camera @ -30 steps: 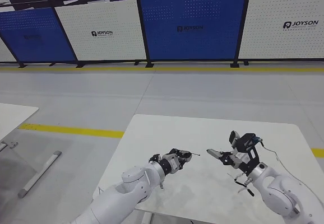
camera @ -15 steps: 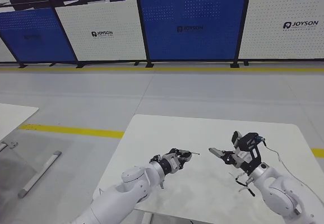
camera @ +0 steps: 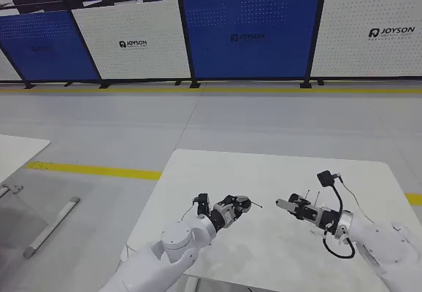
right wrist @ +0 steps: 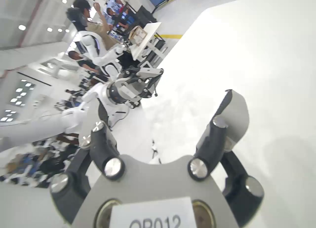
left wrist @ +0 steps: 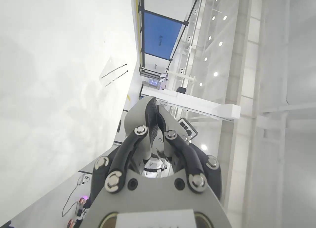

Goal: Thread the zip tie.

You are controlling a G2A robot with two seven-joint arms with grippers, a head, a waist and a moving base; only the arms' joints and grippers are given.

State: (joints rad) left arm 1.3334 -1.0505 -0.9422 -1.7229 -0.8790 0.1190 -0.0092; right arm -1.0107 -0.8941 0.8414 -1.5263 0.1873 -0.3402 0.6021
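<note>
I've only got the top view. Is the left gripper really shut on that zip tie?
Observer: It looks so. In its wrist view the left gripper has its fingers pressed flat together, so the tie looks clamped.
Operator: And the right one, open or shut?
Observer: Open. The right gripper has its fingers spread wide in its wrist view.
Operator: Any spare ties around?
Observer: Maybe. The left wrist view shows two thin dark strips lying side by side on the table, near its edge. I can't tell if they're ties.
</note>
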